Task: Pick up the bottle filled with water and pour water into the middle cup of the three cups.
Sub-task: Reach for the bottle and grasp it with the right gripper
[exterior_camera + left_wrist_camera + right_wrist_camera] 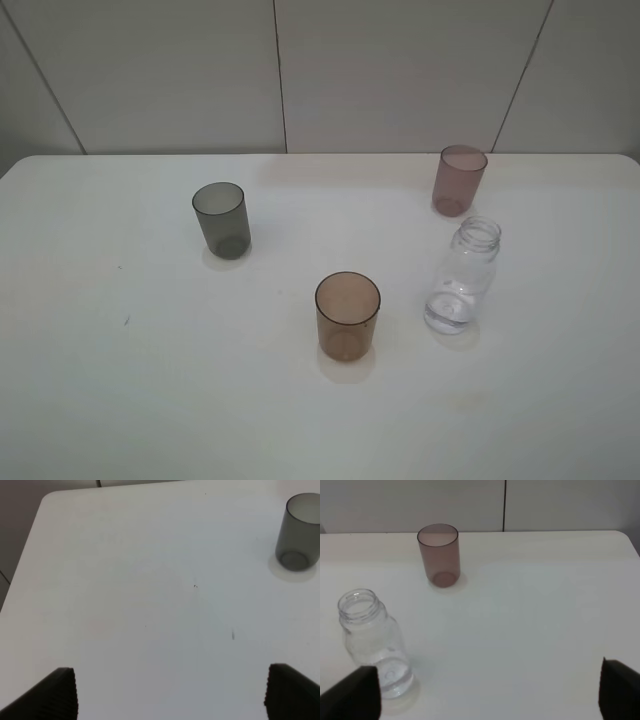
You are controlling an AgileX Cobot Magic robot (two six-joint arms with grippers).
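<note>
The clear bottle (463, 278) stands upright and uncapped on the white table, with a little water at its bottom; it also shows in the right wrist view (374, 642). The amber-brown middle cup (347, 316) stands to its left, nearer the front. The smoky grey cup (221, 219) is at the left, also in the left wrist view (299, 532). The pinkish-mauve cup (458, 180) is behind the bottle, also in the right wrist view (439, 555). My left gripper (170, 692) is open over bare table. My right gripper (487, 695) is open, the bottle beside one finger. Neither arm shows in the high view.
The white table (120, 380) has rounded far corners and ends at a pale panelled wall (380, 70). Its left edge shows in the left wrist view (22, 560).
</note>
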